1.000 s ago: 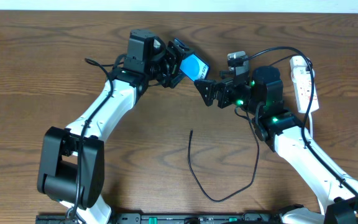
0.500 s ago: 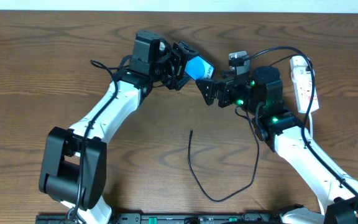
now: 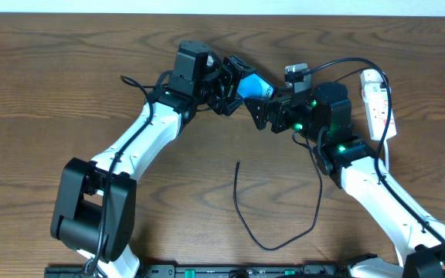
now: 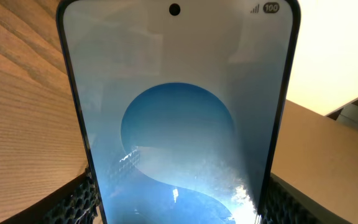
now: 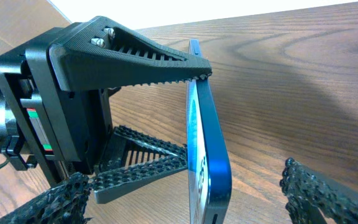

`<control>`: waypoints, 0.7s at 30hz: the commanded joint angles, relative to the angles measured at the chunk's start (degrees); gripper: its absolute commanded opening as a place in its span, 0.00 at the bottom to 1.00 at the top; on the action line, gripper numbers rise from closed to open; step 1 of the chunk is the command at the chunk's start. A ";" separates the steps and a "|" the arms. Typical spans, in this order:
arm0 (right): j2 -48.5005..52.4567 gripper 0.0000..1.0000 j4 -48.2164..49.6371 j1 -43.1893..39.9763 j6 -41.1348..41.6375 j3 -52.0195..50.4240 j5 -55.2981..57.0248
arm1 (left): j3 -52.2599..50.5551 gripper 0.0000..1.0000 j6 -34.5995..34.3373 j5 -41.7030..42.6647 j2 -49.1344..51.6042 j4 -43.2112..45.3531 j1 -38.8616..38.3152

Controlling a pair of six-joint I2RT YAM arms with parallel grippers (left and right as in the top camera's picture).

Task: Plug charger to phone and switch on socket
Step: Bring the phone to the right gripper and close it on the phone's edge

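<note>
Left arm extends forward; its end effector [image 3: 238, 83] is clamped on the slim blue-screened smartphone [image 3: 253, 85], held edge-up above the brown wooden tabletop [image 3: 52, 93]. Right end effector [image 3: 259, 108], jaws apart, faces the smartphone's end.

the phone [image 4: 179, 143] glows blue and white; the socket [image 3: 376, 96] is white with red marks; the charger [image 3: 236, 185] is black; the surface [image 3: 45, 100] is brown woodgrain.

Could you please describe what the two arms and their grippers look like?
The left arm and right arm have white links, black joints and thin black cables. The right one shows green lights. The left gripper and right gripper are black, with ribbed, lattice-like fingers.
</note>
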 commanded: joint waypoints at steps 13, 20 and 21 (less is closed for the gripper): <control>2.08 0.93 0.61 0.31 3.78 1.11 0.63 | 0.28 0.07 -0.61 0.04 -1.46 1.01 -1.03; 2.08 0.88 0.76 0.33 5.33 1.11 0.94 | 0.28 0.07 -1.46 -0.81 -1.46 1.03 -2.19; 2.08 0.87 0.76 0.33 5.92 1.11 1.27 | 0.28 0.08 -1.66 -0.81 -1.46 1.05 -2.32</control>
